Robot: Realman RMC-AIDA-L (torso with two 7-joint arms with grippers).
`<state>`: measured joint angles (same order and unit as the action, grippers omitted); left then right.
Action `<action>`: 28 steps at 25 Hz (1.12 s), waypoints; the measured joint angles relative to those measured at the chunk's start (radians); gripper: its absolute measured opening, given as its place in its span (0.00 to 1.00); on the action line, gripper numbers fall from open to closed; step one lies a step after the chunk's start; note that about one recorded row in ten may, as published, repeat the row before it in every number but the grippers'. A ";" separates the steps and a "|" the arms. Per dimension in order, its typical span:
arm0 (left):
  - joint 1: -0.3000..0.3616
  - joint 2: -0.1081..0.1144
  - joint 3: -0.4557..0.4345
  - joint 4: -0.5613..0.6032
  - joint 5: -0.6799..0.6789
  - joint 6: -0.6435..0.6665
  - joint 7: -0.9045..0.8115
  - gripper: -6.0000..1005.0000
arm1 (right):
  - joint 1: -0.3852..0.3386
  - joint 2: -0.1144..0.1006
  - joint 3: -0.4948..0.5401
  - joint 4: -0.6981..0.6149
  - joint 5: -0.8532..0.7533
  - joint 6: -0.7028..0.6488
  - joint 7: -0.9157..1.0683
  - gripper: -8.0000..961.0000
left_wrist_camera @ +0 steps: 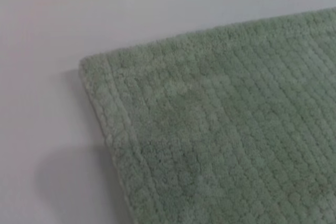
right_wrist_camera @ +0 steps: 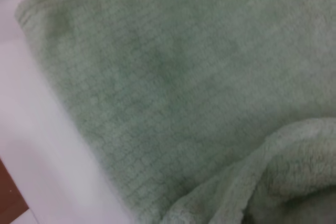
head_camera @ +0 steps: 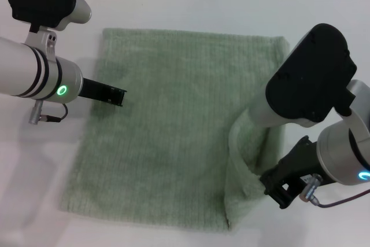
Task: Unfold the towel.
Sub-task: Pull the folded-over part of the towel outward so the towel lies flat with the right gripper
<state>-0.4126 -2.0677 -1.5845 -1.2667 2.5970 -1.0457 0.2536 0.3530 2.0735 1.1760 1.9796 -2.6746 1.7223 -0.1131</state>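
Note:
The pale green towel [head_camera: 173, 114] lies on the white table, spread across its middle. Its near right edge [head_camera: 240, 154] is raised in a standing fold. My right gripper [head_camera: 276, 192] is at that fold, near the towel's front right corner, shut on the lifted edge. The right wrist view shows the flat towel [right_wrist_camera: 157, 77] with the lifted fold [right_wrist_camera: 294, 166] close by. My left gripper [head_camera: 120, 98] hovers over the towel's left part. The left wrist view shows a flat towel corner [left_wrist_camera: 236, 129] with its hemmed edge.
The white table [head_camera: 173, 10] runs all around the towel, with bare strips at the left, back and front. The table's edge and something dark brown beyond it [right_wrist_camera: 8, 205] show in the right wrist view. A wall stands behind the table.

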 joint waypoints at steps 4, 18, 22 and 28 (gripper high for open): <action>0.000 0.000 0.006 0.004 0.000 0.009 0.000 0.00 | -0.021 -0.003 -0.010 -0.004 -0.015 0.000 0.011 0.06; -0.028 0.003 0.022 0.001 0.000 0.027 0.009 0.00 | -0.097 0.005 -0.042 0.062 -0.089 0.001 0.043 0.38; -0.028 0.003 0.022 -0.007 0.000 0.027 0.010 0.00 | -0.028 0.008 -0.025 0.063 -0.077 -0.023 0.054 0.50; -0.035 0.003 0.022 -0.009 0.000 0.027 0.011 0.00 | 0.034 0.008 -0.035 -0.002 -0.066 -0.149 0.026 0.50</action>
<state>-0.4479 -2.0646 -1.5629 -1.2758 2.5970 -1.0184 0.2647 0.3870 2.0813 1.1408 1.9775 -2.7407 1.5730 -0.0869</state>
